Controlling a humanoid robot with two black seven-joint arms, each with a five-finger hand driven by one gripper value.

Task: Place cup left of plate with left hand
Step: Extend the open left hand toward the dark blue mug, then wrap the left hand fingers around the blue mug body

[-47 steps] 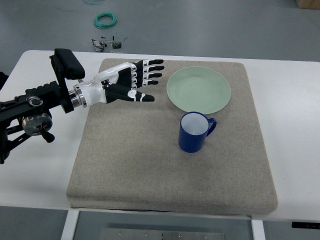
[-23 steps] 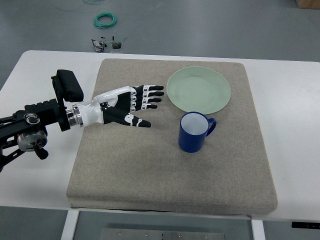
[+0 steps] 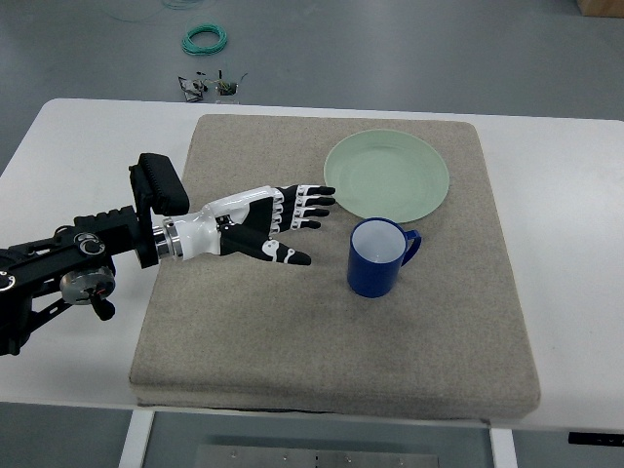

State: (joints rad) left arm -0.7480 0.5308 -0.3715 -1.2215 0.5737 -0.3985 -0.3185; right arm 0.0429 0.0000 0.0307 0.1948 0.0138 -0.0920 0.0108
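Moving closer than a moment before, the left hand (image 3: 261, 226) reached over the mat (image 3: 244, 331), fingers (image 3: 314, 206) spread wide and empty. Just beside them stood the cup (image 3: 376, 258), upright below the plate (image 3: 386, 175).

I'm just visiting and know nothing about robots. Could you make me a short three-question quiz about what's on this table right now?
1. True or false: the left robot hand is gripping the blue cup.
2. Where does the cup stand relative to the green plate? A) left of it B) nearer the camera C) on it
3. What lies under both cup and plate?

Key: 1 false, its fingers are spread, short of the cup. 2 B. 3 a grey mat.
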